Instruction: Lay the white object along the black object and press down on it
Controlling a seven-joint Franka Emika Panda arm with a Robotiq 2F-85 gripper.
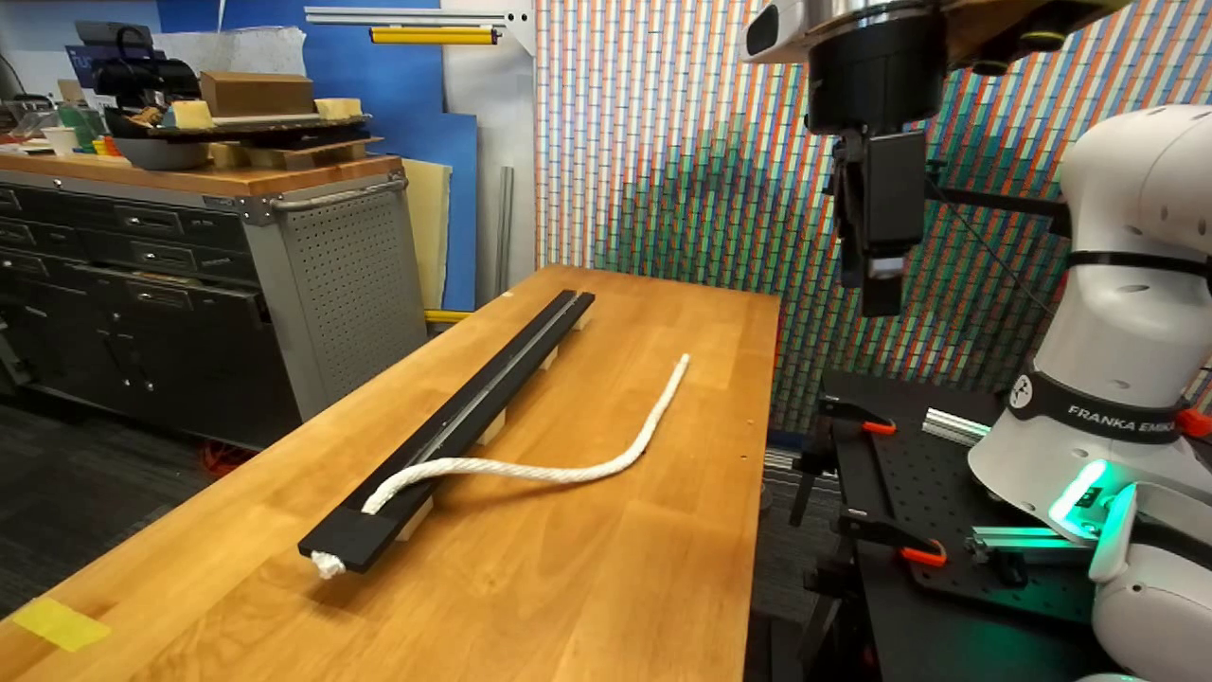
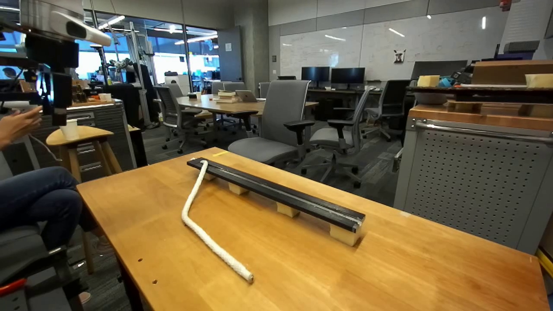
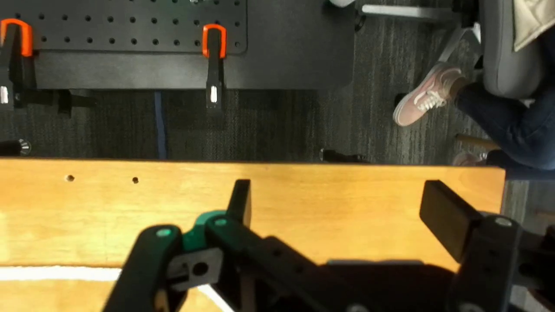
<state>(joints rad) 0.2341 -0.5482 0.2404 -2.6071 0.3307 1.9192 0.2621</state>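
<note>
Robot's claw (image 3: 338,206) is spread wide, holding nothing, up high away from the black bar (image 1: 453,415). White rope (image 1: 559,475) sits on the bar near one end, then bends away.

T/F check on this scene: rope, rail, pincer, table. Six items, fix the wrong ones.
1. One end of the white rope lies on the black rail. True.
2. The rope follows the rail's full length. False: it bends off near one end of the rail onto the wooden table.
3. The pincer is open and holds nothing. True.
4. The rail lies flat against the table. False: pale blocks prop it up.
5. A piece of yellow tape is on the table. True.
6. The pincer touches the rope. False: it is raised, well apart from it.
</note>
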